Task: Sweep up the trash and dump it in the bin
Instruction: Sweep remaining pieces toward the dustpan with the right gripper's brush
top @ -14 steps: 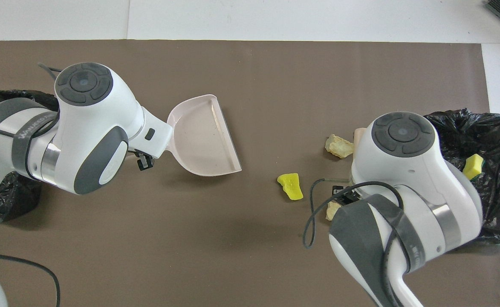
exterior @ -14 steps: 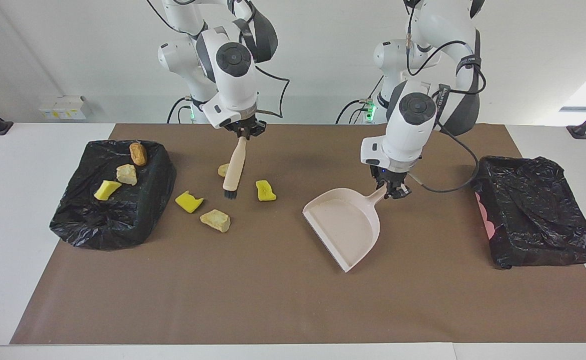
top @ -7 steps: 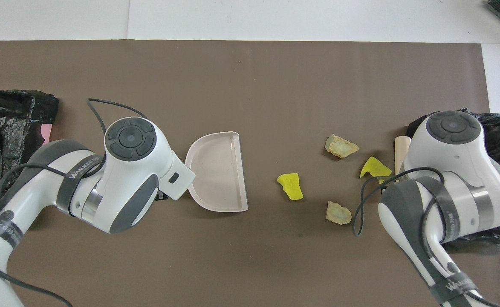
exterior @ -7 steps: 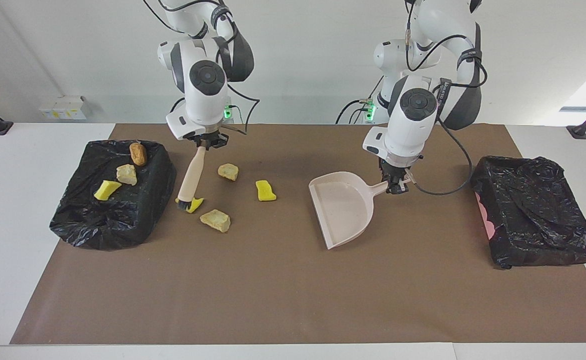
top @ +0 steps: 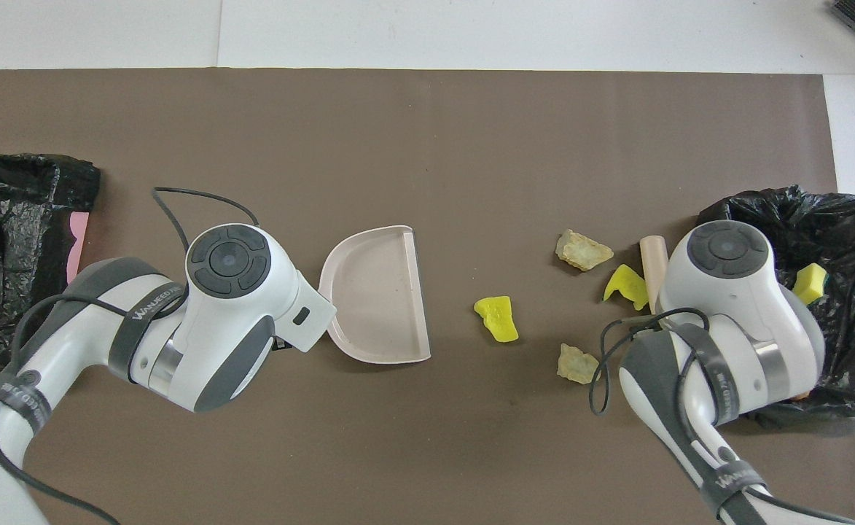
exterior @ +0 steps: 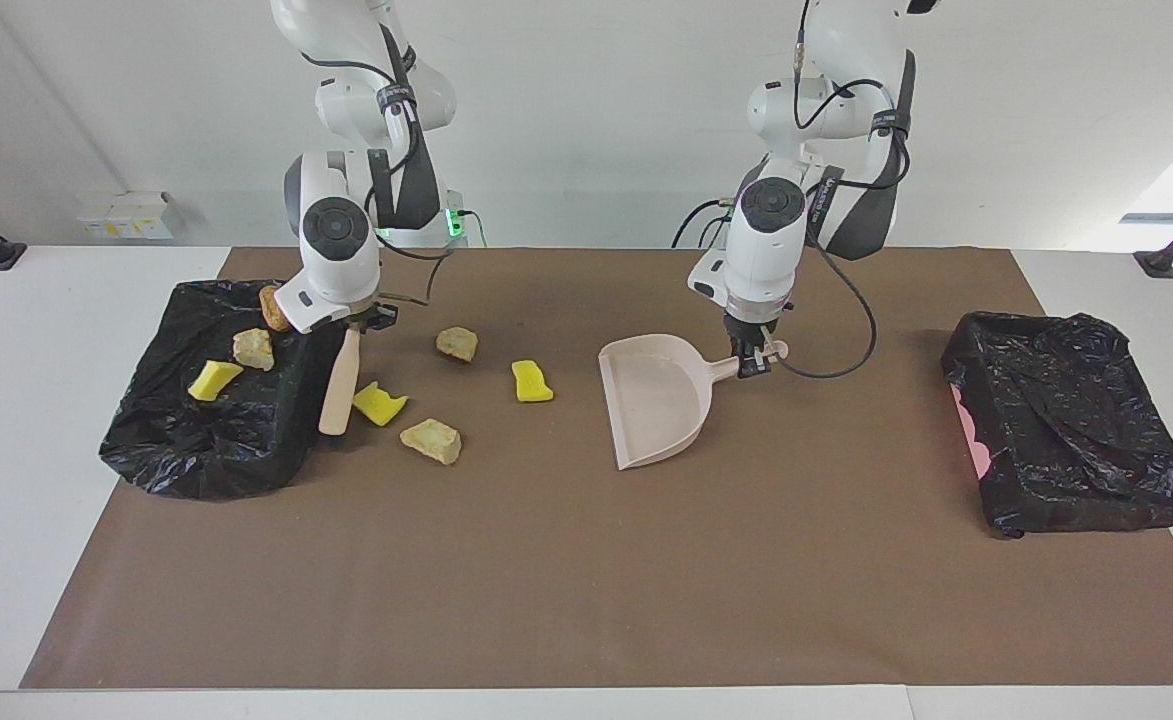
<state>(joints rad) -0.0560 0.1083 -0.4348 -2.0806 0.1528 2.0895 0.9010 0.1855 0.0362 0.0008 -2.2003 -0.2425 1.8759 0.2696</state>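
Right fingers [exterior: 354, 328] clamp the brush [exterior: 338, 385], seemingly touching a yellow scrap [exterior: 379, 402]; left fingers [exterior: 752, 360] pinch the dustpan [exterior: 654, 400].

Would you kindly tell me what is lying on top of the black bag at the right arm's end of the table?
On the black bag lie a yellow sponge piece, a pale tan lump and an orange-brown piece, which the right gripper partly hides. What the bag covers cannot be seen.
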